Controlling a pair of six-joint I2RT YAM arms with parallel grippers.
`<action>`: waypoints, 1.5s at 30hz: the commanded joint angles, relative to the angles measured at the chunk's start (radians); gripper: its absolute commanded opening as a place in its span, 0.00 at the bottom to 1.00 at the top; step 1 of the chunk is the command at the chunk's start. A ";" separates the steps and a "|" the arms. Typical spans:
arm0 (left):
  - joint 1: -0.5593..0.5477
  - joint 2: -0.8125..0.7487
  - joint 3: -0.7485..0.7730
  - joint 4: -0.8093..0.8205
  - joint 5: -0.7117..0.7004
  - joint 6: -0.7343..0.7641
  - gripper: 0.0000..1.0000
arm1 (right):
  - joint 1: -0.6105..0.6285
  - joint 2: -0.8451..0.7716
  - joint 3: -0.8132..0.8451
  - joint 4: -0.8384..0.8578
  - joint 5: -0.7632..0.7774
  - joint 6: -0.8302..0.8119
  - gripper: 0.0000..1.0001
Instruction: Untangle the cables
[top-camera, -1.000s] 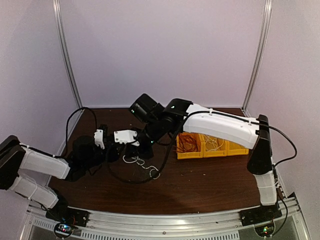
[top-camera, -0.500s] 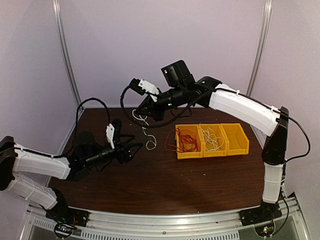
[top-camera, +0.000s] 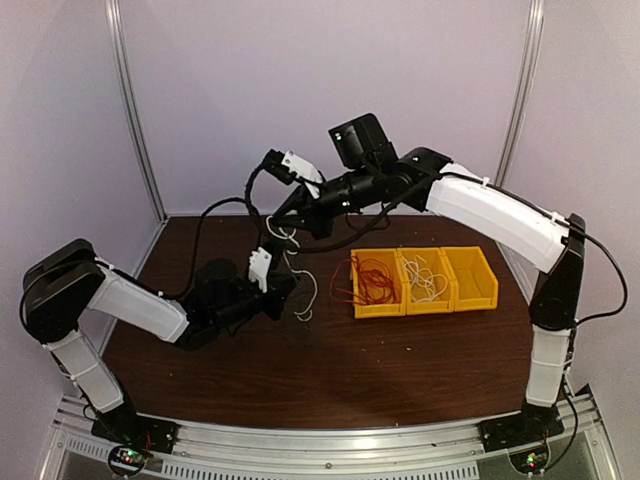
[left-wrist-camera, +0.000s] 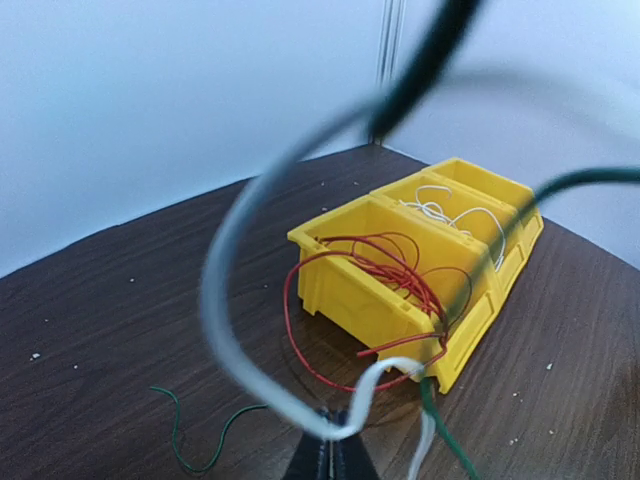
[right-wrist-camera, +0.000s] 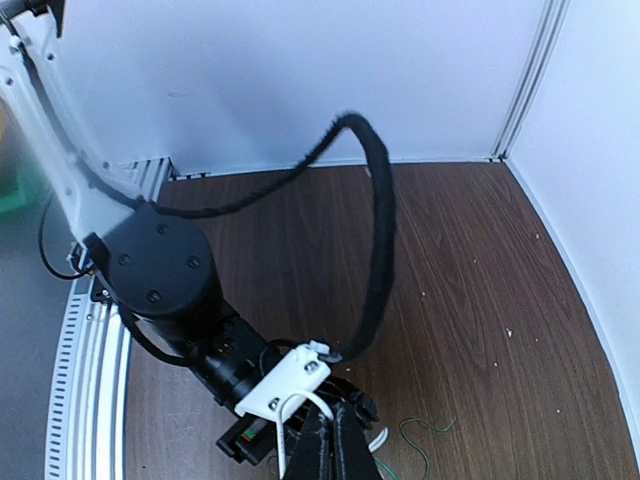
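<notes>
In the top view a row of three moulded yellow plastic bins is seen right of centre on the dark wood-grain table; a loose tangle of thin red cable is held in the leftmost bin, with one loop spilled over its left wall, and curled white strands lie in the middle one. Above centre, the right gripper is pressed together on the white cable, which hangs in a wavy line to the left gripper, just left of the bins. Half a second earlier the left jaws were spread and lower to the left, and the cable's end lay on the table. In the left wrist view the left gripper is pinched on the white cable, seen as a blurred loop across the frame; the bins, the red cable and the white strands lie at centre right, and a thin dark green cable curls on the table at lower left. In the right wrist view the right gripper, jaws together at the bottom edge, is seen against a white cable loop, with the green cable beside it.
</notes>
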 joint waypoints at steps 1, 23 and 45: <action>0.008 0.044 -0.013 0.079 -0.029 0.023 0.00 | -0.005 -0.109 0.101 -0.004 -0.089 0.005 0.00; 0.053 -0.019 -0.068 -0.204 -0.222 -0.002 0.07 | -0.194 -0.238 0.209 0.010 -0.195 0.011 0.00; -0.051 -0.135 0.177 -0.111 0.260 -0.145 0.75 | -0.184 -0.179 0.075 0.102 -0.149 0.047 0.00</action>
